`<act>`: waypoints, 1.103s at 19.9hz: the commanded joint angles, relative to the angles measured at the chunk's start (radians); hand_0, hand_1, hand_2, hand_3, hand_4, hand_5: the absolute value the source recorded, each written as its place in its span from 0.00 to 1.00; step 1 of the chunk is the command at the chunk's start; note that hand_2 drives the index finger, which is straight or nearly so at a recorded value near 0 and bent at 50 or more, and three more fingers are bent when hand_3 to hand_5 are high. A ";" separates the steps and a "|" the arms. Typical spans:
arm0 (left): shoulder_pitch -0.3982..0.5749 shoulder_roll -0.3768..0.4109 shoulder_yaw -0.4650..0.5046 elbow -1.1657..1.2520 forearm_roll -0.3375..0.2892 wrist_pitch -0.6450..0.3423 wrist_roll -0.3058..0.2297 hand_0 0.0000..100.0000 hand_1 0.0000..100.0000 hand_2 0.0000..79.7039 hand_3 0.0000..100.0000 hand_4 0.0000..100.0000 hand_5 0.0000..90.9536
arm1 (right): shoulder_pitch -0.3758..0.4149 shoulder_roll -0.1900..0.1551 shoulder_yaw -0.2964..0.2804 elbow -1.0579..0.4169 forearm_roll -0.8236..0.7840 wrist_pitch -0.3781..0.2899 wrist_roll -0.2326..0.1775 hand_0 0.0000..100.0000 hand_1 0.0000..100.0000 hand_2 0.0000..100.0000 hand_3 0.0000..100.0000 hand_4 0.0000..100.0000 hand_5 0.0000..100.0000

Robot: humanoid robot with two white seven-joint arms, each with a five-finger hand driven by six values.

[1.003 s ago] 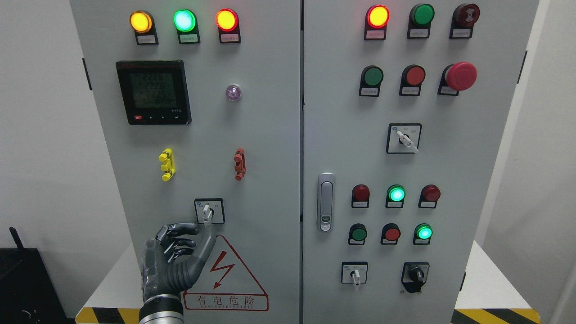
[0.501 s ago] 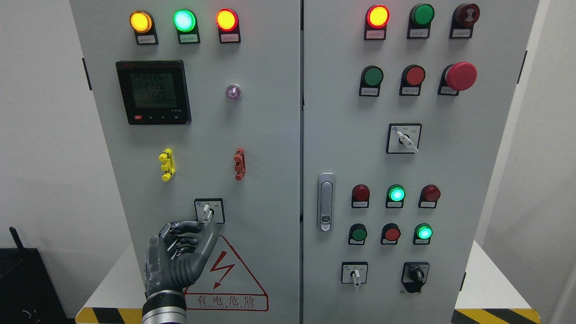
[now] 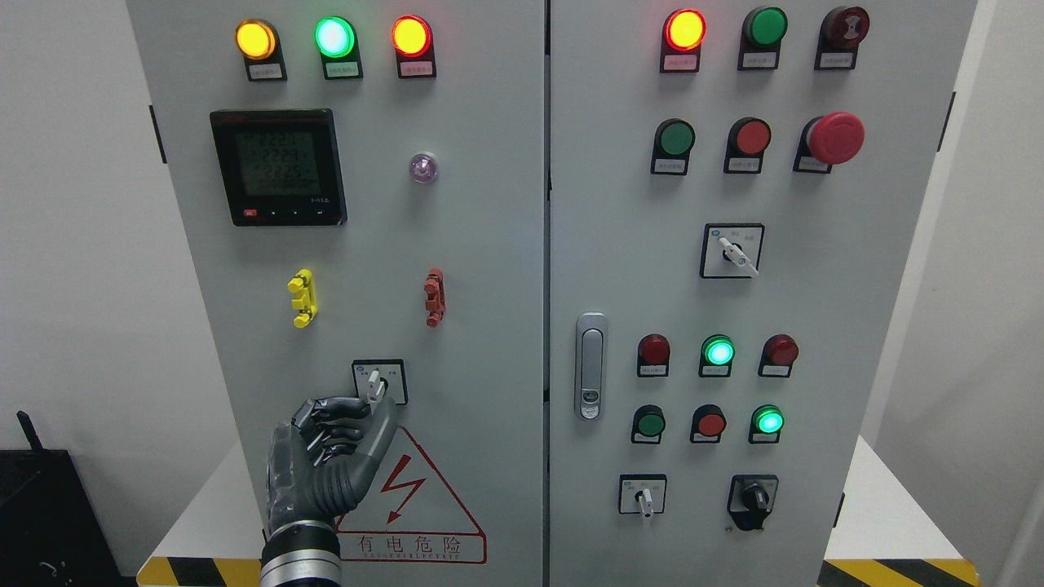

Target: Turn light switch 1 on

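The light switch (image 3: 378, 382), a small rotary selector with a white lever in a black-framed plate, sits low on the cabinet's left door (image 3: 481, 269), above the red warning triangle (image 3: 412, 497). The left hand (image 3: 326, 461) reaches up from below, thumb and forefinger at the lever's lower end (whether they actually pinch it is hard to make out), the other fingers curled. The hand hides the triangle's left corner. The plate's small labels are unreadable.

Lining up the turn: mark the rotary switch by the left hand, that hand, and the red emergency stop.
rotary switch (image 3: 374, 385), head view, on its white lever.
left hand (image 3: 330, 456), head view, on the palm.
red emergency stop (image 3: 837, 137), head view, on the mushroom cap.
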 commanded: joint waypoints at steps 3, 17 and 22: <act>-0.006 -0.002 -0.005 0.006 0.000 0.003 0.000 0.13 0.72 0.67 0.61 0.68 0.61 | 0.000 0.000 0.000 0.000 0.000 0.000 0.000 0.30 0.00 0.00 0.00 0.00 0.00; -0.020 -0.004 -0.004 0.006 -0.002 0.025 0.001 0.14 0.71 0.70 0.62 0.69 0.62 | 0.000 0.000 0.000 0.000 0.000 0.000 0.000 0.30 0.00 0.00 0.00 0.00 0.00; -0.026 -0.004 -0.004 0.006 -0.002 0.035 0.001 0.15 0.71 0.70 0.62 0.70 0.63 | 0.000 0.000 0.000 0.000 0.000 0.000 0.000 0.30 0.00 0.00 0.00 0.00 0.00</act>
